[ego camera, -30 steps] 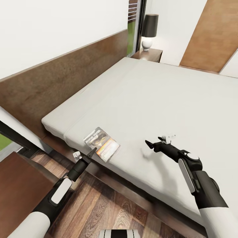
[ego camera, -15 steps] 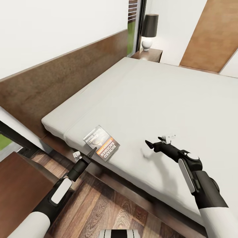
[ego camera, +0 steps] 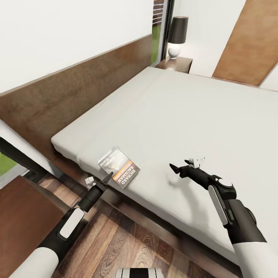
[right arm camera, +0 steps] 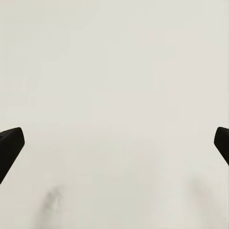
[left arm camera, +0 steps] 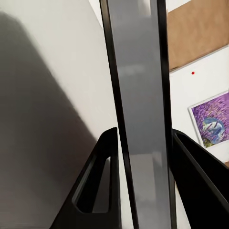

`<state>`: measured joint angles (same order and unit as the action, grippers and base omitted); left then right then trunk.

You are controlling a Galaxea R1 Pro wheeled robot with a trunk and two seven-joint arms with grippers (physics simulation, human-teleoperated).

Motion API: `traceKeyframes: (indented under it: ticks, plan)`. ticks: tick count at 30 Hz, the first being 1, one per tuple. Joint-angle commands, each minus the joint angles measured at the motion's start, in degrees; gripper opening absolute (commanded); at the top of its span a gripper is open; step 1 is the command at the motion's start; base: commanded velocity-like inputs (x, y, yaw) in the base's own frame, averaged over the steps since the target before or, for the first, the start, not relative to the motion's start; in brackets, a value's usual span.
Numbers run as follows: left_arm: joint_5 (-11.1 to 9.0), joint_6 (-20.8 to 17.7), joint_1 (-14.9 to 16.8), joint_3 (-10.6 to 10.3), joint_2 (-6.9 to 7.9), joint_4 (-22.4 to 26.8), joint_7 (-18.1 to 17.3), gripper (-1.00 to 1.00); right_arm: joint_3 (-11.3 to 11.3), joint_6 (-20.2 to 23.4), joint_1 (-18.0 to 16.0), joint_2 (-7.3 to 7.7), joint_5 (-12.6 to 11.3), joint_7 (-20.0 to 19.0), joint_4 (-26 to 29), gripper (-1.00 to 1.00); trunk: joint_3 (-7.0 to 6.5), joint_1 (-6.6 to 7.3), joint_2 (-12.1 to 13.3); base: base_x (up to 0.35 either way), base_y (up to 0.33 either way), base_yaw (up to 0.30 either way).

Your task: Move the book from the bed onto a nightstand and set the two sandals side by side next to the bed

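Note:
The book (ego camera: 119,167), a thin paperback with an orange band and white lettering, is held up above the near corner of the bed (ego camera: 173,112), close to the mattress edge. My left gripper (ego camera: 109,176) reaches up from the floor side and is shut on the book's near edge. In the left wrist view the book (left arm camera: 138,71) is a grey slab clamped between the two black fingers (left arm camera: 102,167) of the left gripper (left arm camera: 143,138). My right gripper (ego camera: 184,165) hovers open just above the mattress, right of the book; its fingertips (right arm camera: 9,143) stand wide apart over bare mattress (right arm camera: 114,95). A nightstand (ego camera: 178,64) stands at the bed's far corner. The sandals are out of view.
A dark-shaded lamp (ego camera: 177,34) stands on the far nightstand. A brown headboard (ego camera: 77,92) runs along the bed's left side. A brown wooden top (ego camera: 15,220) sits at the lower left, beside plank floor (ego camera: 123,243). A wood wall panel (ego camera: 247,42) rises at the back right.
The whole picture has shifted slightly, so the camera moved. The book was blurred a second ago and now looks sharp. Both arms hold their places.

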<state>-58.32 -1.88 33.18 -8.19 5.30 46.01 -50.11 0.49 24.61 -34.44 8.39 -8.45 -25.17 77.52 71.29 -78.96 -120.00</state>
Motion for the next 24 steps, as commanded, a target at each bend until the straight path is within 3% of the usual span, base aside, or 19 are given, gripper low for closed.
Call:
traceKeyframes:
  ticks: [1,24]
  plan:
    - [-0.6,-0.1,0.0,-0.2,0.05,0.0,0.0,-1.00,0.0,0.4,0.0,0.04,-0.6,0.1,0.0,1.00,0.04,0.01,0.0,0.000,0.000,0.228]
    - [-0.4,0.1,0.0,-0.2,0.01,0.0,0.1,-1.00,0.0,0.5,0.0,0.04,-0.6,0.3,0.1,1.00,0.04,0.01,0.0,0.000,0.000,0.256]
